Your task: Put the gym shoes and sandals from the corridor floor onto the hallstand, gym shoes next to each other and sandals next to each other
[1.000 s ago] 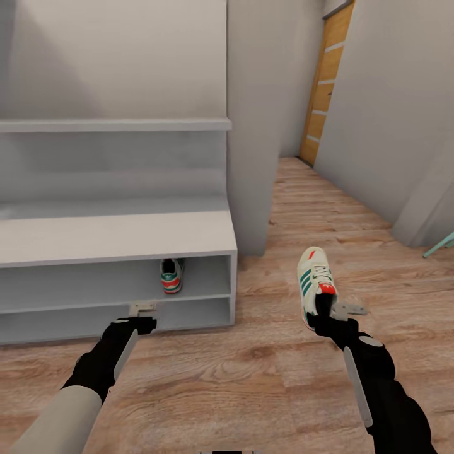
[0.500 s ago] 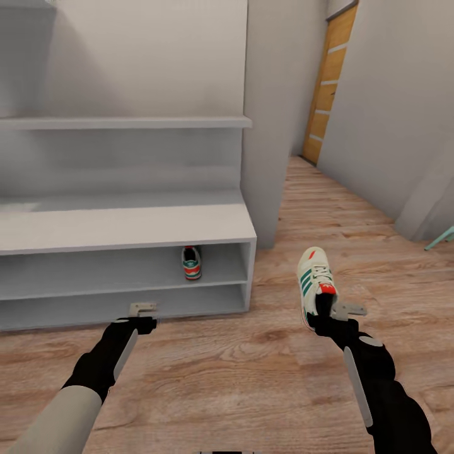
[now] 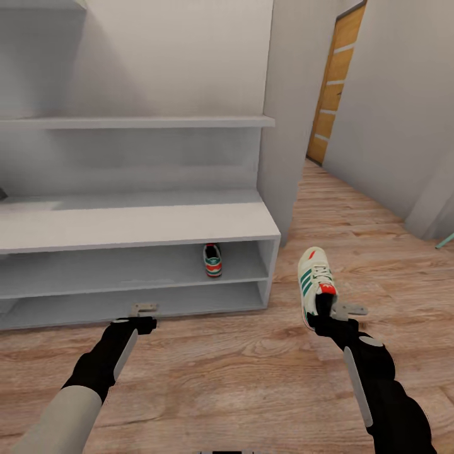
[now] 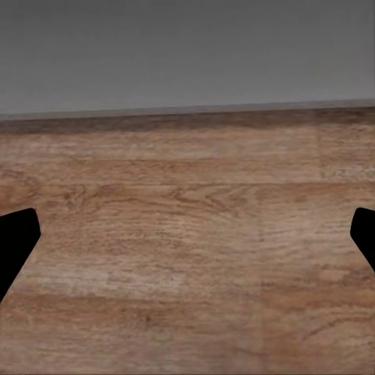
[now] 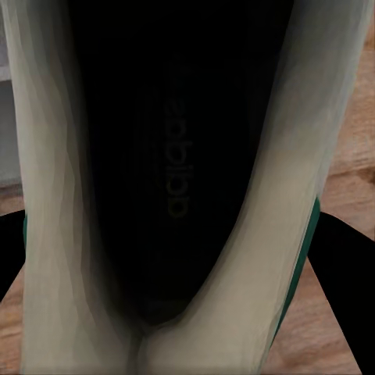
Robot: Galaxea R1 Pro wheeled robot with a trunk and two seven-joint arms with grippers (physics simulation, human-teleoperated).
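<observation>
One cream-white gym shoe (image 3: 315, 285) with green stripes hangs toe-away above the corridor floor (image 3: 252, 366), and my right gripper (image 3: 328, 310) is shut on its heel opening. In the right wrist view the gym shoe's dark inside (image 5: 176, 180) fills the space between the fingers. The other gym shoe (image 3: 212, 260) stands on the upper open shelf of the hallstand (image 3: 126, 224), near its right end. My left gripper (image 3: 144, 310) hovers low in front of the hallstand's bottom shelf, open and empty (image 4: 187, 234). The sandals are out of view.
A white wall pillar (image 3: 284, 126) rises right of the hallstand. Beyond it the corridor runs back to a wooden door (image 3: 331, 82). A grey wall (image 3: 391, 113) closes the right side, with a teal edge (image 3: 445, 239) low beside it.
The whole view has shifted, so the hallstand and the shelved shoe now sit further right in the picture. Both arms keep their pose; the right one still holds the shoe.
</observation>
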